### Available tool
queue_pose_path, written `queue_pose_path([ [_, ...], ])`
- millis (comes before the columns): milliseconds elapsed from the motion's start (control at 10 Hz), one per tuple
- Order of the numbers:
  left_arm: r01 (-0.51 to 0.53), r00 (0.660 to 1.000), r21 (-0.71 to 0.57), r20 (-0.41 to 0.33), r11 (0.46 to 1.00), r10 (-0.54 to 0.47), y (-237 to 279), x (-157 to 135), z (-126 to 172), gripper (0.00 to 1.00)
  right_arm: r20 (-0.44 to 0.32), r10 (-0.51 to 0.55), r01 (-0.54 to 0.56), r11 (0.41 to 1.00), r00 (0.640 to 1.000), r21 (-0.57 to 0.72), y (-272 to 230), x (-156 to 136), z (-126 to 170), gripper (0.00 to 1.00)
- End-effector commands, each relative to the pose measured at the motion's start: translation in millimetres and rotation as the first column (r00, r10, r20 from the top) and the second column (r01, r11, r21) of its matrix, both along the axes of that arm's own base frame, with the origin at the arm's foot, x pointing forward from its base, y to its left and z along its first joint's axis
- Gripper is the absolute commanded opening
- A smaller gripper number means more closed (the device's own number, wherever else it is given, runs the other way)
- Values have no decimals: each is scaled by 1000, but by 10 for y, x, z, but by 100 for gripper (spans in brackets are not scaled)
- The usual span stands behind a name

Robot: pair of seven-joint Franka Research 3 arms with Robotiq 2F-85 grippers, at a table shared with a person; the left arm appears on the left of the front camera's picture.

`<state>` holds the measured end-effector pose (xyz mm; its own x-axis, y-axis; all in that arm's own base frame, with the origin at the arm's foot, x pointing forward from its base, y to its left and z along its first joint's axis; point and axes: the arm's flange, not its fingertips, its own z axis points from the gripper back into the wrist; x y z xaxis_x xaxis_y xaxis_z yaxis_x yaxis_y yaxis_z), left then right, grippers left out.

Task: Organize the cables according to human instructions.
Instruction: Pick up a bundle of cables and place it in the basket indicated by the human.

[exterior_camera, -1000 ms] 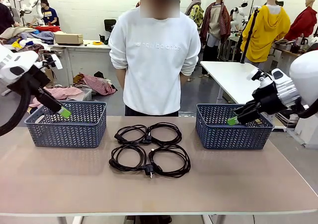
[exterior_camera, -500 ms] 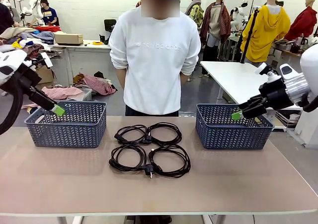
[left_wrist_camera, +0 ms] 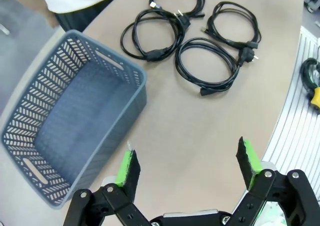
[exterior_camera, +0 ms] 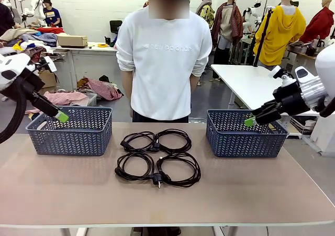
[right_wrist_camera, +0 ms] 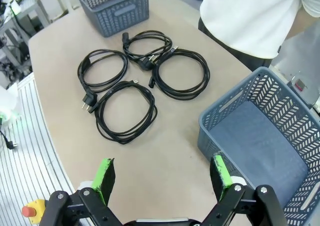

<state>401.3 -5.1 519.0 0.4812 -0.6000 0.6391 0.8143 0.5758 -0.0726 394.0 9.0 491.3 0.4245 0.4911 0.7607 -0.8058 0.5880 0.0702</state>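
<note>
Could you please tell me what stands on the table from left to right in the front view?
left basket → four coiled cables → right basket

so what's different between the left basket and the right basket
Side: the left basket sits to the robot's left of the cables; the right basket sits to their right.
Front view: the left gripper shows in front of the left basket's left end; the right gripper shows near the right basket's middle.
Shared: same blue-grey slotted make, handle cut-outs, both empty; both grippers are open.
</note>
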Motion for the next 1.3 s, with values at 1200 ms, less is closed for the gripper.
queue_pose_path([
  [1200, 15, 1000, -21, 4, 1000, -15, 16, -3, 1, 100, 17, 15, -15, 1000, 1000, 14, -9, 26, -5, 100],
])
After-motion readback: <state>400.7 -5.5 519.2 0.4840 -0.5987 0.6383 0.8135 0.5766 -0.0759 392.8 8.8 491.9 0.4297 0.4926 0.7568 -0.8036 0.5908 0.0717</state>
